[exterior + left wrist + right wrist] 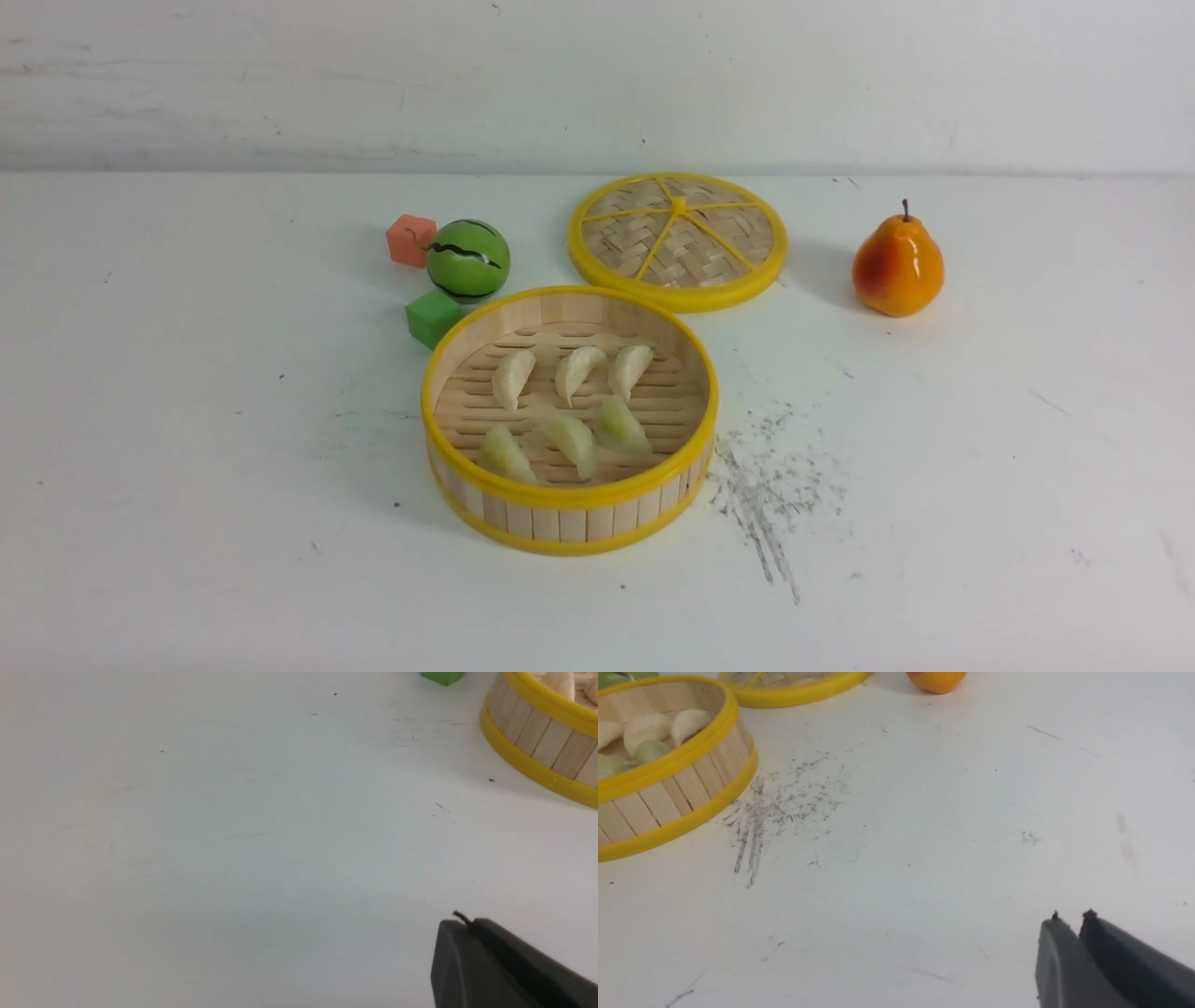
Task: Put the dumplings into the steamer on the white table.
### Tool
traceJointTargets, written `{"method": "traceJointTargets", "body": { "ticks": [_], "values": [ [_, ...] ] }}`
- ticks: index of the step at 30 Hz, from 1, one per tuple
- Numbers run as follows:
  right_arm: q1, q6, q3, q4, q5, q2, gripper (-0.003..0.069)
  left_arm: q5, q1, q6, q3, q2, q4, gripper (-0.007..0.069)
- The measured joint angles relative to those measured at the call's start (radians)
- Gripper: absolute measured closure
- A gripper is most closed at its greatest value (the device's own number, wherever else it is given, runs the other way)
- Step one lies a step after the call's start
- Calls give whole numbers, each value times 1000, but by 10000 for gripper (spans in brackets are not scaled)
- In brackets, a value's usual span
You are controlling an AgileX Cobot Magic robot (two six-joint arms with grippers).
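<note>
The steamer [569, 495] sits mid-way across the white table [187, 467], already holding all six dumplings [574, 371], so nothing looks left to load. They lie in two rows, long axes slanting. The left gripper [460, 924] is closed and empty; the right gripper [1069, 917] shows a sliver of gap, also empty.

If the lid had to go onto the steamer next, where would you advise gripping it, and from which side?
Grip the yellow rim of the lid at its near edge, coming from above. It lies flat on the white table, so only the raised rim offers a pinch, though the steamer stands close there.
</note>
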Motion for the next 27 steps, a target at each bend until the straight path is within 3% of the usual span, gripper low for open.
{"method": "traceJointTargets", "body": {
  "ticks": [27],
  "values": [
    [0, 0, 0, 0, 0, 0, 558, -1, 0, 9, 0, 0, -4, 638]
  ]
}}
